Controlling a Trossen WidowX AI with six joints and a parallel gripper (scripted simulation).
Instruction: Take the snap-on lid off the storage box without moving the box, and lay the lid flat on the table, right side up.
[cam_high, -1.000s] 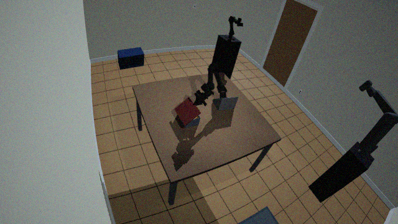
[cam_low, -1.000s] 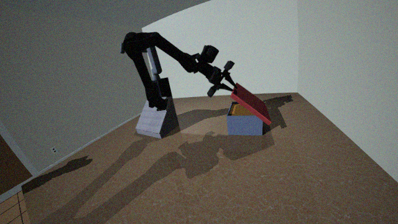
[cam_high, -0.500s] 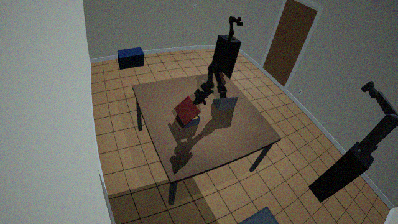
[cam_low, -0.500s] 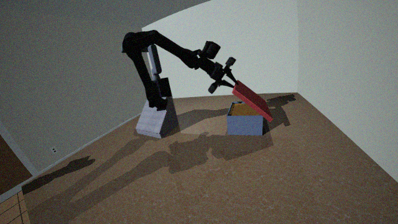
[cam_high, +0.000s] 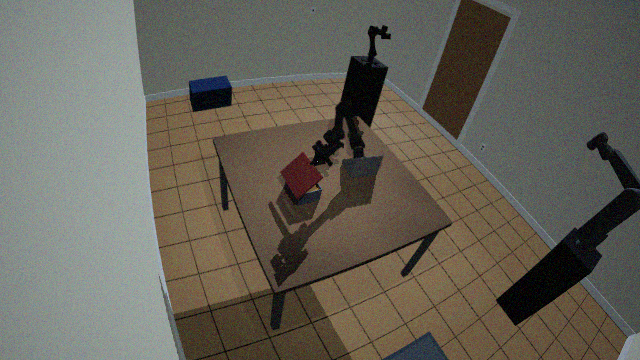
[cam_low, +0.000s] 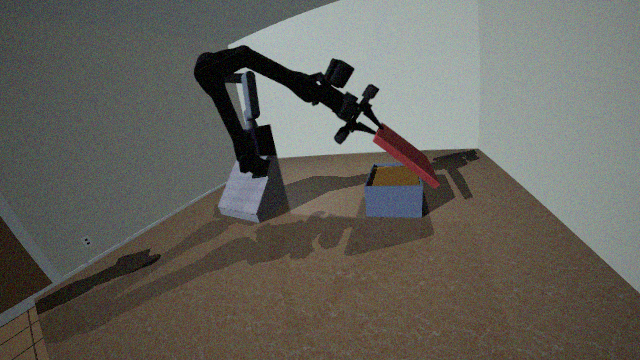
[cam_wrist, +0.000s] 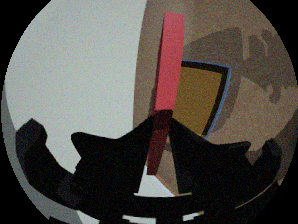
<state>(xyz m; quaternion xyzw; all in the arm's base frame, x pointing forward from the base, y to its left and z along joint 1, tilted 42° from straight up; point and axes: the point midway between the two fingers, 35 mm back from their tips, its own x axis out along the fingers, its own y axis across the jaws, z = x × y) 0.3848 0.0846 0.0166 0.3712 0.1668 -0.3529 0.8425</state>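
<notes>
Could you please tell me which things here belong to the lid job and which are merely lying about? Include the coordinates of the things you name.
For the job:
- red snap-on lid (cam_high: 301, 175) (cam_low: 406, 155) (cam_wrist: 171, 60)
- blue storage box (cam_high: 307, 197) (cam_low: 394, 201) (cam_wrist: 226, 87)
- pincer (cam_high: 315, 161) (cam_low: 378, 130) (cam_wrist: 161, 120)
- table (cam_high: 390, 200) (cam_low: 350, 300) (cam_wrist: 260, 105)

Apparently unrelated:
- dark blue block by the wall (cam_high: 210, 94)

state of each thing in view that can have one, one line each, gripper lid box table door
gripper: shut on the near edge of the lid
red lid: raised, steeply tilted, far end lowest
storage box: upright on the table, uncovered, something yellow-brown inside
table: standing on its legs
door: closed
</notes>
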